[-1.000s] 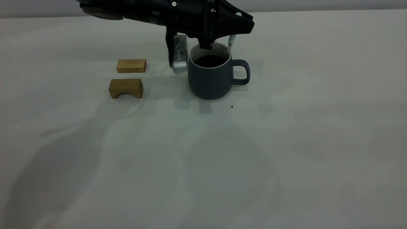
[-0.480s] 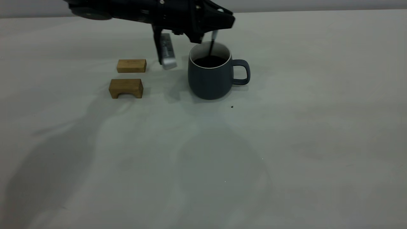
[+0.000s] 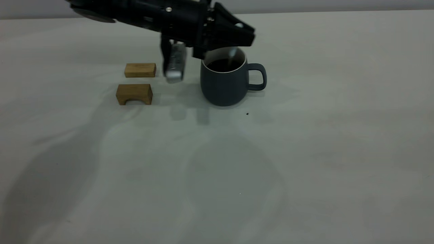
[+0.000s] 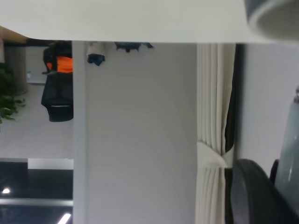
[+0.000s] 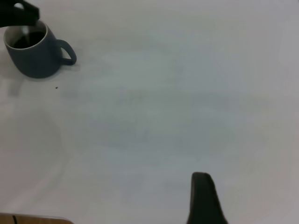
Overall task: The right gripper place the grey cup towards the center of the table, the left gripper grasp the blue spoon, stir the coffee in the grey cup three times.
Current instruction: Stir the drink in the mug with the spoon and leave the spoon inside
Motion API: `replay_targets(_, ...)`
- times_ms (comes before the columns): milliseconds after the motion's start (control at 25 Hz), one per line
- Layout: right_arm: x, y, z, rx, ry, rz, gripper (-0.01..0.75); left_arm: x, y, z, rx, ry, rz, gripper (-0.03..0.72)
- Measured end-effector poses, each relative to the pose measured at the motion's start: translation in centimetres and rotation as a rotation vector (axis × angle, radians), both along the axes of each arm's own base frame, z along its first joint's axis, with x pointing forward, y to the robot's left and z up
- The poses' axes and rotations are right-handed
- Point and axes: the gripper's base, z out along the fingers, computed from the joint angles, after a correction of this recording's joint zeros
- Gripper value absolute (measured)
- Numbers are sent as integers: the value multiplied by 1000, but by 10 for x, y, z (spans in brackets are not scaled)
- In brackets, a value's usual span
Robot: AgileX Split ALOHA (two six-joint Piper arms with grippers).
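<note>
While the grey cup (image 3: 225, 82) stands upright at the table's (image 3: 305, 152) twelve o'clock, handle toward three, the left gripper (image 3: 234, 35) hovers over its rim, clamping the blue spoon (image 3: 232, 56), which dips into the coffee (image 3: 222, 65). The right gripper (image 5: 203, 198) sits well apart; its fingers are open.

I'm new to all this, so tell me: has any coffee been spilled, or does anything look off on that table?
Nothing stands out. The grey cup stands upright with the coffee inside it, and the table around it shows no puddle, only a tiny dark speck in front. The left tool holds the blue spoon in the cup.
</note>
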Motion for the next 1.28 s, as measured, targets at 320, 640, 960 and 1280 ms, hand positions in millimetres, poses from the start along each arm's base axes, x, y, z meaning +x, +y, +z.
replay_targets(320, 0, 0, 0, 0, 0, 0, 535, 15, -1, 0, 5, -14, 183, 106)
replay_targets(640, 0, 0, 0, 0, 0, 0, 535, 2, -32, 1, -2, -87, 104, 106)
replay_targets(960, 0, 0, 0, 0, 0, 0, 535, 2, -8, -2, 30, -104, 8, 106)
replay_targets(1280, 0, 0, 0, 0, 0, 0, 535, 12, 13, -3, 40, -107, 63, 106)
